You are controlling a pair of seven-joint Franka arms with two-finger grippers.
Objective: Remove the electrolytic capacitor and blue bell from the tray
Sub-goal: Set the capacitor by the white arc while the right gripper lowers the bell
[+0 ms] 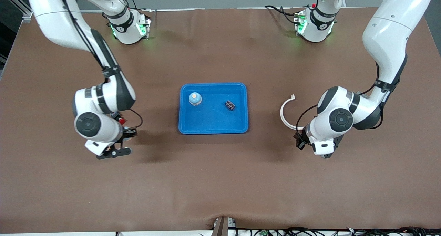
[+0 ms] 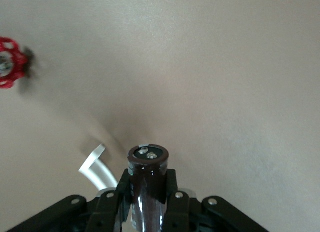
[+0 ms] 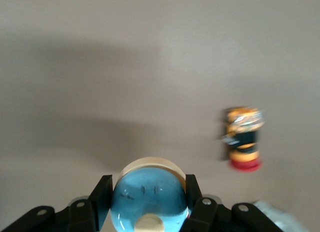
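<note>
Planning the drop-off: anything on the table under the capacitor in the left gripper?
Yes. The left gripper, shut on the capacitor, is over the table off the tray, and a white curved strip lies partly under it; a straight set-down may land on the strip.

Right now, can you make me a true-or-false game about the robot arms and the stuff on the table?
1. The left gripper is shut on a dark cylindrical electrolytic capacitor. True.
2. The right gripper holds a red ball. False: it is shut on a round blue bell.
3. The shallow rectangular plastic tray is green. False: it is bright blue.
4. A white curved plastic strip lies on the brown table toward the left arm's end. True.
</note>
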